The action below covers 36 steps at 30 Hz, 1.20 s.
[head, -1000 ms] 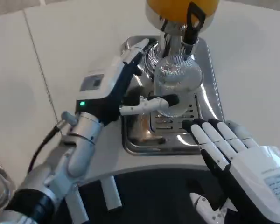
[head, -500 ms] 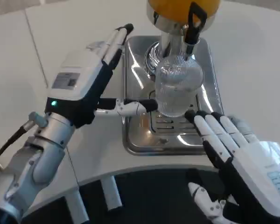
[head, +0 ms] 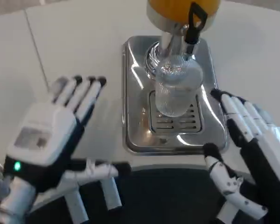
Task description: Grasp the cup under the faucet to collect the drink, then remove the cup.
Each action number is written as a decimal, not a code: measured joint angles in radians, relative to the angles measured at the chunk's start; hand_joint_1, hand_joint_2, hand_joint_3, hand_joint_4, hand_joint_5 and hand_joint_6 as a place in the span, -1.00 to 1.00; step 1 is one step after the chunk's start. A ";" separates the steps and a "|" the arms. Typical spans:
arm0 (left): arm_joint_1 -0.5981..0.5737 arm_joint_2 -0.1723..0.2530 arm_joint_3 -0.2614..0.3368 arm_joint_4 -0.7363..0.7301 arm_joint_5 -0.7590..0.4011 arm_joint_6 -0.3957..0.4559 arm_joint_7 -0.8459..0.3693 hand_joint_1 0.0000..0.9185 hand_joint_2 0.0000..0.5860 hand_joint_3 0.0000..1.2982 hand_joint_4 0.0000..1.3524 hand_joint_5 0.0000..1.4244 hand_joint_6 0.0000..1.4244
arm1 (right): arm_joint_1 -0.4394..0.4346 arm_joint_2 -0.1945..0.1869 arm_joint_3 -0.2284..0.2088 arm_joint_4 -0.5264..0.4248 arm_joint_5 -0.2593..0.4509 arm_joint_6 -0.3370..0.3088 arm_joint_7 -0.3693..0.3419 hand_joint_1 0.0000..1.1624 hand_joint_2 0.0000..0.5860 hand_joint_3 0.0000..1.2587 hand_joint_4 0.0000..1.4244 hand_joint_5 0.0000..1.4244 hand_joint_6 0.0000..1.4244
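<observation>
A clear ribbed cup stands upright on the grille of the steel drip tray, directly under the black-handled faucet of the orange drink dispenser. The cup looks empty. My left hand hovers open at the lower left, well away from the tray, with fingers stretched forward and thumb pointing right. My right hand is open just right of the tray's front corner, fingers extended toward the cup without touching it, thumb low near the table edge.
The white table spreads to the left and right of the tray. The table's curved front edge runs along the bottom, with dark floor and white frame legs below it.
My left hand let go of the cup and drew back left and toward me. My right hand shifted right and forward alongside the tray. The cup stayed in place.
</observation>
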 measured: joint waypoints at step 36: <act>0.239 -0.107 -0.001 -0.142 0.074 0.022 -0.037 -1.00 -0.75 -1.00 -1.00 -1.00 -1.00 | -0.444 0.072 -0.043 0.171 0.372 0.204 -0.086 -0.50 0.97 -1.00 -1.00 -1.00 -1.00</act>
